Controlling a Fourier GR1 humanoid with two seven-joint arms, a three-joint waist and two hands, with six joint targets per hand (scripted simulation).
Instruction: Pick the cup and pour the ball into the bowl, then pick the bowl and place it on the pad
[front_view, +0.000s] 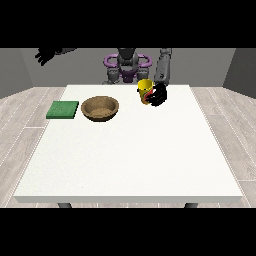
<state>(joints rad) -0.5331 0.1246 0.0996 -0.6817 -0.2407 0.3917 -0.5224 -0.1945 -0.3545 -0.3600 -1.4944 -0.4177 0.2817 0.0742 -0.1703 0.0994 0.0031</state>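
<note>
A yellow cup (144, 88) stands near the table's far edge, right of centre, with something red low on its right side. The hand at the view's right (159, 94) is against the cup's right side, its black fingers wrapped round it. A brown wooden bowl (100, 108) sits left of the cup, apart from it. A green square pad (63, 109) lies flat at the table's left edge, left of the bowl. The hand at the view's left (46, 54) hangs raised in the air far off to the left, away from the table. No ball is visible.
The white table (130, 160) stretches wide toward the camera below the objects. The robot's torso (127, 65) stands behind the far edge. Wooden floor surrounds the table.
</note>
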